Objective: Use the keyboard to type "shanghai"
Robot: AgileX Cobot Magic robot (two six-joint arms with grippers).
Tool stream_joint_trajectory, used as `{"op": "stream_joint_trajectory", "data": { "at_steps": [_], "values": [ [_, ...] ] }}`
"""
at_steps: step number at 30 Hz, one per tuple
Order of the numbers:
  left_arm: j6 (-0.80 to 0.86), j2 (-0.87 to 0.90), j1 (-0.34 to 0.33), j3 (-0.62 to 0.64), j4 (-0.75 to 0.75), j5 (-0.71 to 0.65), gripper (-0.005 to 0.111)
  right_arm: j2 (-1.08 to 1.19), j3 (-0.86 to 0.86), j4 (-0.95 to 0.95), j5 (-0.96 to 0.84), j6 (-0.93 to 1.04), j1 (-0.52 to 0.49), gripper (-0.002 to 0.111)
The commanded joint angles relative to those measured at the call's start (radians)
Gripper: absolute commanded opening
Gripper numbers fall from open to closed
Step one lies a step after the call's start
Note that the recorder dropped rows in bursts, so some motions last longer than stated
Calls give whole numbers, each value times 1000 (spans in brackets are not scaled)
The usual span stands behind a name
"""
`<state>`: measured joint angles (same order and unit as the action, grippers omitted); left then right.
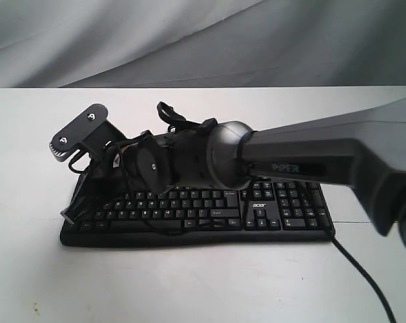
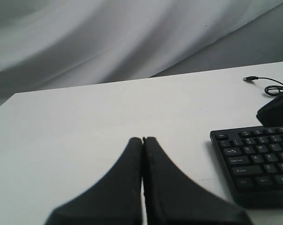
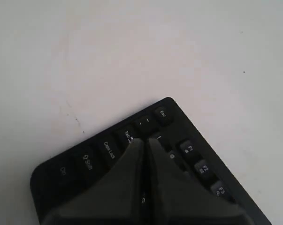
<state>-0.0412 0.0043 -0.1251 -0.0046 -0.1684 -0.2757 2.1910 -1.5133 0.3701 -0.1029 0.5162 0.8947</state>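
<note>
The black keyboard [image 1: 209,210] lies across the white table with its acer logo toward the right. My right arm reaches across it from the right. The right gripper [image 1: 81,202] is at the keyboard's left end. In the right wrist view the right gripper [image 3: 146,139] is shut and empty, its tips just above the keyboard [image 3: 85,164] near the Tab and top-row keys; contact cannot be judged. The left gripper [image 2: 142,139] is shut on nothing over bare table, left of the keyboard [image 2: 258,164], and does not show in the exterior view.
The right arm's thin black cable [image 1: 364,276] runs off toward the front right. A loose cable with a plug [image 2: 250,78] lies on the table behind the keyboard. A grey cloth [image 1: 189,40] hangs behind the table's far edge.
</note>
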Motion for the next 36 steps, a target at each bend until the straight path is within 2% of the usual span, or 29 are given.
{"op": "stream_joint_trajectory", "data": {
  "at_steps": [1, 10, 17, 36],
  "values": [
    [-4, -4, 7, 5, 2, 10, 0, 47, -77, -19, -63, 7, 2, 0],
    [-4, -4, 7, 5, 2, 10, 0, 47, -75, -81, -131, 7, 0, 0],
    [-4, -4, 7, 5, 2, 10, 0, 47, -7, -83, -49, 7, 0, 0],
    [-4, -4, 7, 5, 2, 10, 0, 73, -7, -109, -3, 7, -8, 0]
  ]
}}
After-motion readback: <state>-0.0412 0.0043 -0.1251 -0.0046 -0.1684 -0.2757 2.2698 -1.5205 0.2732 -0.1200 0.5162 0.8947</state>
